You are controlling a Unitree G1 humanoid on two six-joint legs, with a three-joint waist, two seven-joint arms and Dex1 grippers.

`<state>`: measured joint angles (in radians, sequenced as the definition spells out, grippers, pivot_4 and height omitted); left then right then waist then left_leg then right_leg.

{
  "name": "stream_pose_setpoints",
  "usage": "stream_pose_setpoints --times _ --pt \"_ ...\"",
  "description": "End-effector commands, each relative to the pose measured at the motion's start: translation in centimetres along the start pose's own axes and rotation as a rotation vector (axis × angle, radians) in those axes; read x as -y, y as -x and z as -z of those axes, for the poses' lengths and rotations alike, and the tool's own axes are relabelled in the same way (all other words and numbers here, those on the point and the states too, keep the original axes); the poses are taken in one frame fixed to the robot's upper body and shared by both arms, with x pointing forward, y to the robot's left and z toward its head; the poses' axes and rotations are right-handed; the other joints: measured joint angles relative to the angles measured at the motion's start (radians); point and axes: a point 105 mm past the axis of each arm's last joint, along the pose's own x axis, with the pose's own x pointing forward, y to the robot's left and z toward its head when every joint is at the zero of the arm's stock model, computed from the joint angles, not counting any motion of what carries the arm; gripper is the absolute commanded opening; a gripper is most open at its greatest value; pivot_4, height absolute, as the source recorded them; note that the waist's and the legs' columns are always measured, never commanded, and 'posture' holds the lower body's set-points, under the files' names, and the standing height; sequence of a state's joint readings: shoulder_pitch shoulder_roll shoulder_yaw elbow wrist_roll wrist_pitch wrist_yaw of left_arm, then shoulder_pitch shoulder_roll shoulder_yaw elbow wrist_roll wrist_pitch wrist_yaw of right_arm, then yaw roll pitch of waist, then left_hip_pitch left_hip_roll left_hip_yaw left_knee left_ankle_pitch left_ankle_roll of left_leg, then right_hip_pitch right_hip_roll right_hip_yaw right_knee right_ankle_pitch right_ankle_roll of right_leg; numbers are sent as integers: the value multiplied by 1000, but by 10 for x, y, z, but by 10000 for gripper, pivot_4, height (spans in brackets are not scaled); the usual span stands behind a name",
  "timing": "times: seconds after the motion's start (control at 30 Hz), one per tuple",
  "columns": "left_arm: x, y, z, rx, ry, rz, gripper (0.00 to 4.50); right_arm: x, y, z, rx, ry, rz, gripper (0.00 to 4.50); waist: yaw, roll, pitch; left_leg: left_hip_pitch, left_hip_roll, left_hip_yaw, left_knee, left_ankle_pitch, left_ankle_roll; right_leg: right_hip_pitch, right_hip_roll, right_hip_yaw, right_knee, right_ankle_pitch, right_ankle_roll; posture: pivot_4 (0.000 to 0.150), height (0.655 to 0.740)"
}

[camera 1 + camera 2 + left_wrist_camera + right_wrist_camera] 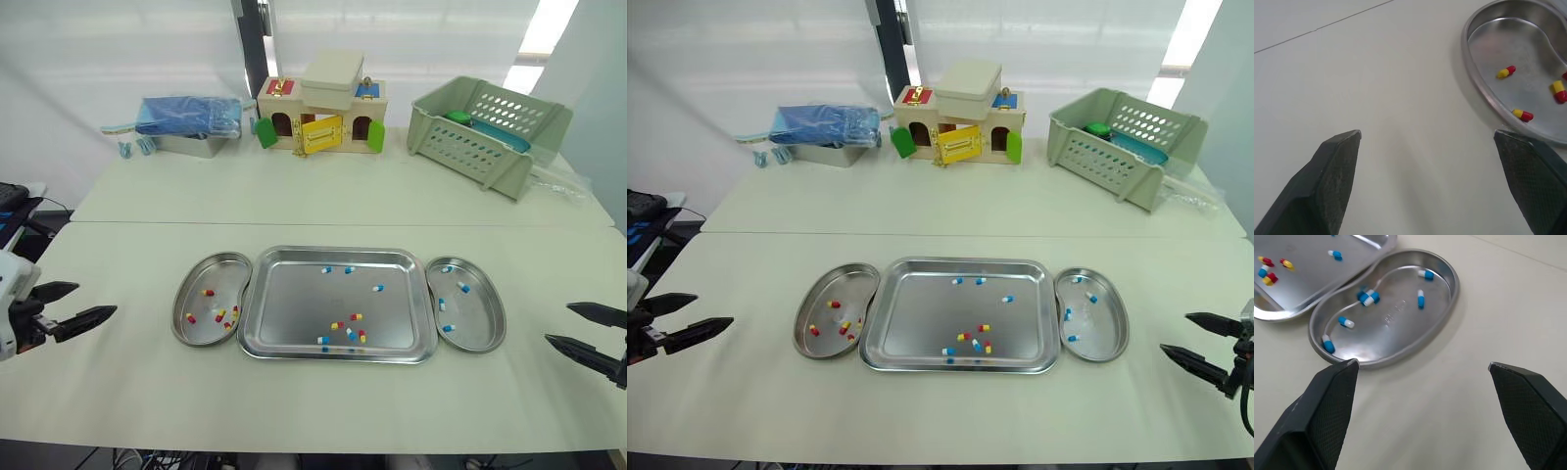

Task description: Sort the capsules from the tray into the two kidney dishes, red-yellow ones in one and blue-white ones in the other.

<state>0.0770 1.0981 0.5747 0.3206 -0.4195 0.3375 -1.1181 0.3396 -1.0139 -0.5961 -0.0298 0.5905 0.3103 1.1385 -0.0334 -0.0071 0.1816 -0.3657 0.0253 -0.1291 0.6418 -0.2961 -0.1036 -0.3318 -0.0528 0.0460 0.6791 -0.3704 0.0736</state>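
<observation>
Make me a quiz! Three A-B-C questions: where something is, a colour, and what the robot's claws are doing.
1. Where is the tray? A. On a shelf. B. Between the left kidney dish and right kidney dish. C. On the floor.
2. What colour are the capsules in the left kidney dish? A. Blue-white. B. Green. C. Red-yellow.
3. How are the left gripper and right gripper? A. Both open, empty. B. Both shut. C. Each holding a capsule.
Answers: B, a dish flanks each side; C, they are red and yellow; A, fingers spread, nothing between.

One tray (294, 294), two kidney dishes (201, 271); on the tray three red-yellow capsules (356, 317), five blue-white capsules (378, 288)
</observation>
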Motion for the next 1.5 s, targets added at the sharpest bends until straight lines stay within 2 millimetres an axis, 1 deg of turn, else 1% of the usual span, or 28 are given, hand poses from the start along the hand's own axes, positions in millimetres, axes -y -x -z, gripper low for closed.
stream_pose_setpoints --times 0.03,0.13,0.23,0.33,0.5,0.57,0.6,0.63,0.67,0.7,0.73,0.83,0.87,0.93,0.97,1.0,1.07,1.13,1.2,1.33,1.4,1.5 --pt "-8 4 -6 22 -59 -11 44797 9 3 -4 -23 38 16 45000 -1 -2 1 0 0 0 0 0 0 -1 0 0 1 0 0 1500 7400" --pt "-10 3 -3 26 -56 -4 44797 15 3 -2 -29 38 37 45000 -4 -2 2 0 1 0 0 0 0 -1 0 0 1 0 0 1500 7400" --pt "-6 2 -2 32 -56 10 44797 13 2 5 -87 16 10 45000 -6 -2 2 0 1 1 0 0 0 -1 0 1 1 0 0 1500 7400" --pt "-3 0 -2 62 -51 14 44797 16 -1 2 -59 42 30 45000 -9 -2 2 -1 1 1 0 0 0 -2 0 1 1 0 0 1500 7400" --pt "23 -1 -18 222 -41 79 44797 17 -5 3 -48 53 2 45000 -16 -3 2 -1 1 2 1 0 0 -1 0 1 2 0 0 1500 7400" --pt "42 -1 -28 299 -36 110 44797 18 -5 2 -43 64 -13 45000 -17 -4 3 -1 1 1 1 0 0 -1 0 1 1 0 0 1500 7400" --pt "60 -1 -29 334 -38 149 44797 20 -5 -1 -33 77 -14 45000 -17 -4 3 -1 1 1 1 0 0 -1 0 1 1 0 0 1500 7400" --pt "72 0 -31 356 -37 174 44797 21 -5 -2 -26 86 -14 45000 -17 -4 3 -1 1 2 2 0 0 -1 0 1 1 0 0 1500 7400" --pt "85 1 -29 368 -31 200 44797 22 -5 -4 -21 96 -22 45000 -17 -4 3 -1 1 3 2 0 0 -1 -1 3 1 0 0 1500 7400" --pt "94 1 -28 372 -25 216 44797 23 -5 -5 -18 103 -28 45000 -17 -4 3 -1 1 3 2 0 0 -1 -1 3 1 0 0 1500 7400" --pt "109 4 -24 381 -32 262 44797 24 -5 -7 -14 107 -33 45000 -19 -4 3 -1 1 3 2 0 0 -1 -1 3 1 0 0 1500 7400" --pt "140 9 -19 399 -6 337 44797 29 -5 -11 -17 112 -36 45000 -21 -4 3 0 2 4 2 0 0 -1 0 3 1 0 0 1500 7400" --pt "154 10 -16 418 -8 371 44797 29 -5 -15 -30 107 -55 45000 -20 -4 3 0 1 4 2 0 0 -1 0 4 1 0 0 1500 7400" --pt "170 10 -13 469 -16 388 44797 25 -6 -25 -36 102 -103 45000 -18 -2 2 0 1 5 3 0 0 0 -1 5 1 0 1 1500 7400" --pt "174 10 -13 493 -20 384 44797 23 -7 -29 -39 100 -123 45000 -16 -2 2 0 1 6 3 0 0 0 -1 6 1 0 1 1500 7400" --pt "178 9 -11 525 -22 375 44797 20 -10 -39 -35 103 -146 45000 -15 -2 2 1 1 6 3 0 0 0 -1 6 1 1 1 1500 7400" --pt "183 5 -5 567 -13 357 44797 14 -16 -56 -27 106 -194 45000 -15 -1 2 1 1 6 3 0 0 0 0 6 2 1 1 1500 7400" --pt "195 3 2 599 -58 395 44797 4 -24 -71 -34 122 -249 45000 -14 -1 2 1 1 6 3 0 0 0 0 6 2 1 1 1500 7400" --pt "204 0 9 632 -45 385 44797 -11 -34 -86 -24 143 -307 45000 -14 -1 1 1 1 7 3 0 0 0 0 7 1 1 1 1500 7400" --pt "224 -2 20 658 -13 393 44797 -54 -57 -113 3 218 -440 45000 -10 -2 2 0 1 7 3 -1 2 -1 0 7 0 1 1 1500 7400" --pt "230 -3 24 662 -8 401 44797 -85 -72 -124 25 251 -533 45000 -7 -3 3 0 1 7 3 -1 2 -1 0 7 0 1 1 1500 7400" --pt "235 -5 28 668 -13 404 44797 -126 -90 -132 26 308 -649 45000 -1 -3 3 0 1 6 4 -1 2 -1 0 6 1 1 1 1500 7400"
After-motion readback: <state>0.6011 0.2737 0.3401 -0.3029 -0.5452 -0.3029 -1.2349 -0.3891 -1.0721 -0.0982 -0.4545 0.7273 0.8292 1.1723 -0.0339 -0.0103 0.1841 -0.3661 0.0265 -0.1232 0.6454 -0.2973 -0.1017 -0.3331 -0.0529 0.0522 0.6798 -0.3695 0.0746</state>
